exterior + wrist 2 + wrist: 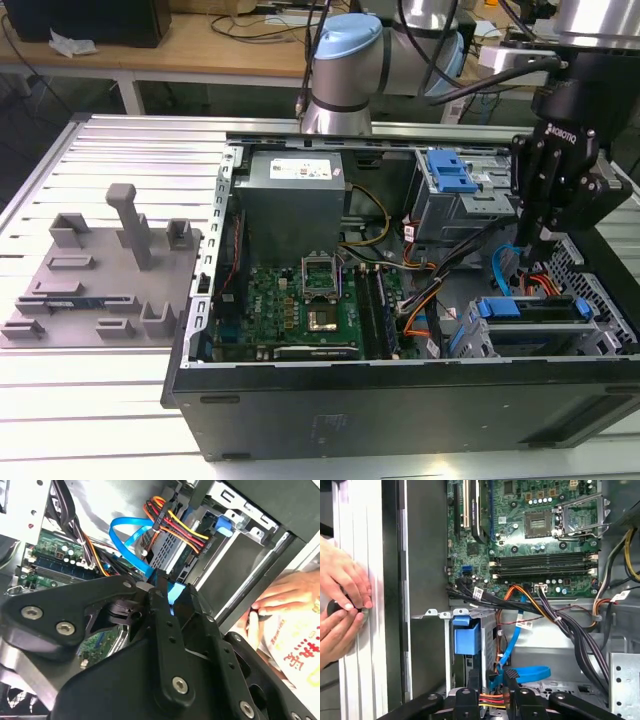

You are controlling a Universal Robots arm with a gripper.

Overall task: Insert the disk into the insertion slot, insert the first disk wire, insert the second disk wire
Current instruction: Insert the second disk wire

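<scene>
On the exterior view's left a grey fixture (95, 275) lies on the worktop (80, 400) beside the open case (400, 400). At the right, the disk (530, 310) sits in the slot (600, 310), red-orange wire (175, 522) plugged in behind it. The hand (167, 587) is part open at the blue cable (130, 535) near the disk

Your gripper (541, 243) hangs at a slight tilt from the wrist, fingers (512, 680) drawn close together. A person's two hands (340, 605) rest together.
</scene>
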